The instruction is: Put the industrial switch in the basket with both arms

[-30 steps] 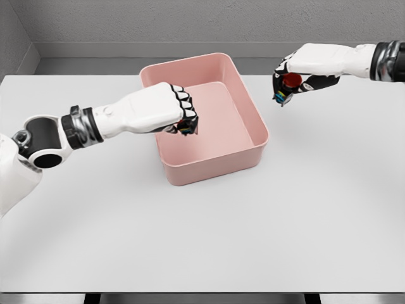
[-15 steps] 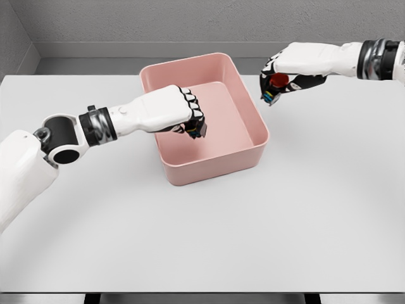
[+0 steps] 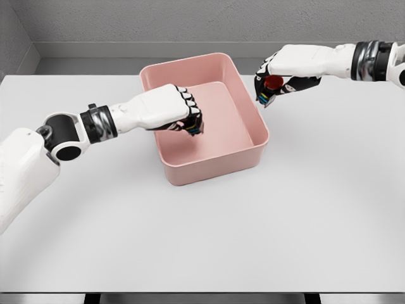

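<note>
A pink rectangular basket (image 3: 253, 155) stands on the white table at the centre back. My left hand (image 3: 185, 115) hangs over the basket's inside, fingers curled around a small dark switch (image 3: 193, 128) with coloured terminals. My right hand (image 3: 273, 83) hovers just above the basket's right rim, shut on a second switch (image 3: 269, 88), dark with a red button on top and coloured terminals at its lower end. Both switches are partly hidden by the fingers.
The white table (image 3: 253, 234) spreads wide in front of and beside the basket. A grey wall and a ledge run along the back edge.
My right hand has carried its red-button switch leftward, from right of the basket to its right rim. My left hand has pushed further right over the basket's inside, still holding its switch.
</note>
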